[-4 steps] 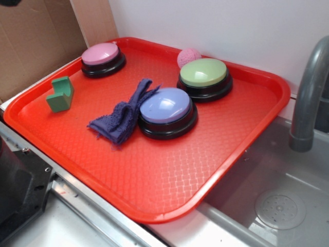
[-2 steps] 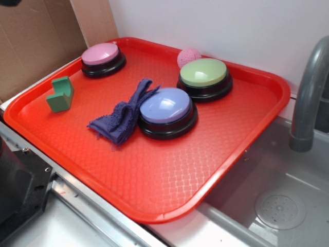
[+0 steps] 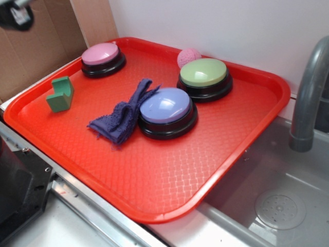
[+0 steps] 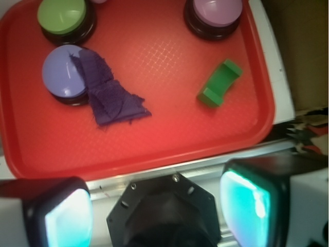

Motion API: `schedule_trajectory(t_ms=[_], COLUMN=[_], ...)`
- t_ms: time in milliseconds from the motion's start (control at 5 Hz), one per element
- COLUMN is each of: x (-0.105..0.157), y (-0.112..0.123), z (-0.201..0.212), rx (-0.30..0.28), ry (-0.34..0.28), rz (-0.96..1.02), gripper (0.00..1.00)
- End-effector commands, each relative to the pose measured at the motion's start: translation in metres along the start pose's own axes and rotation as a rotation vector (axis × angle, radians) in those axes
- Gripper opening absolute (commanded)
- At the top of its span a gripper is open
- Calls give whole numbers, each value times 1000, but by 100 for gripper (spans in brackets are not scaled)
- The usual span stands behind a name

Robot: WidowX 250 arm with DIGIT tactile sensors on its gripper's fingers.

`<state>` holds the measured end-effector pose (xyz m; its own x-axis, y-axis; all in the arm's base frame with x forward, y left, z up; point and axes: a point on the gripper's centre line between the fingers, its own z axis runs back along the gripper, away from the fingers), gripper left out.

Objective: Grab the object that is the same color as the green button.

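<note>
Two pale finger pads (image 4: 67,218) stand wide apart at the bottom of the wrist view, so the gripper (image 4: 159,216) is spread open with nothing between its jaws. In the exterior view only a dark, blurred bit of the gripper (image 3: 18,14) shows at the top left corner, in front of the cardboard (image 3: 36,43), well apart from everything on the tray.

Seen from the wrist camera, the red tray (image 4: 169,139) fills the upper part of the picture. The object, a small green block (image 4: 220,82) with a stepped notch, lies at about 1 o'clock from the gripper, alone on bare tray near the right rim. The pink button (image 4: 213,15) sits at 12 o'clock from the block, near it but not touching. The purple cloth (image 4: 110,92) is crumpled at about 11 o'clock from the gripper, with one end draped over the lavender-blue button (image 4: 59,74). The green button (image 4: 64,18) stands at 12 o'clock from the lavender-blue one, close to it.

In the exterior view the green block (image 3: 60,94) stands near the left rim of the tray (image 3: 154,190), at 7 o'clock from the pink button (image 3: 102,58). The cloth (image 3: 121,119) touches the lavender-blue button (image 3: 165,110) at mid-tray. The green button (image 3: 204,77) is at 1 o'clock from that, with a pink ball (image 3: 188,56) just behind it. A grey faucet (image 3: 308,98) rises over the sink (image 3: 277,206) at 3 o'clock of the tray.
</note>
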<state>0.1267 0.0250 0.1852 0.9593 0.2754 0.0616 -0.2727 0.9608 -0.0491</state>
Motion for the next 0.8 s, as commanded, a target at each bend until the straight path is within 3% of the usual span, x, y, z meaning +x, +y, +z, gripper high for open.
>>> schedule_trajectory(t_ms=[0, 200, 600], x=[24, 27, 40], y=[54, 74, 87], z=[-63, -93, -139], rx=[48, 79, 122], ry=[-41, -61, -79], rz=[311, 458, 583], gripper=[100, 100, 100])
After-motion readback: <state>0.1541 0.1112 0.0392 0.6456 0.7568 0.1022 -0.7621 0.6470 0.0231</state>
